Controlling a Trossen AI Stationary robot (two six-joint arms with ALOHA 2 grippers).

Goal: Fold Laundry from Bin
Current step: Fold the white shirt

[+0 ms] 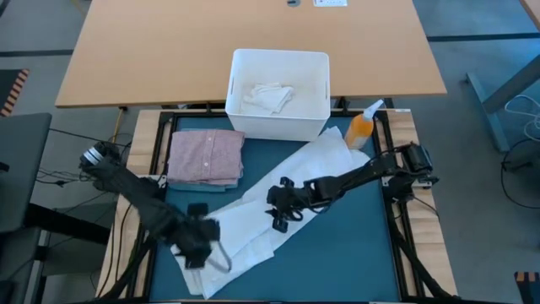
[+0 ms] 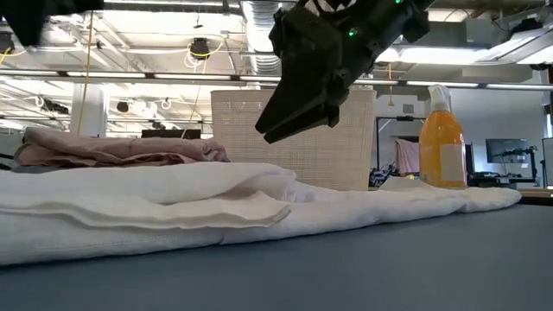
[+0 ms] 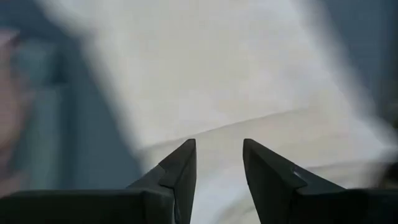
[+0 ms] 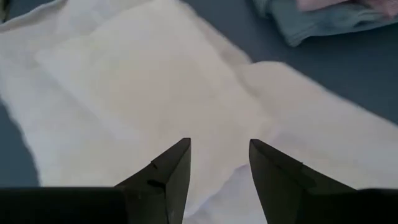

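Below both open grippers, clear of jaws: white cloth (image 1: 278, 198).

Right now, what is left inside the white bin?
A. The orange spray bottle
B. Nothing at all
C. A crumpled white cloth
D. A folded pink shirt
C: the high view shows a crumpled white cloth lying in the bin, while the pink shirt sits folded on the mat and the spray bottle stands outside.
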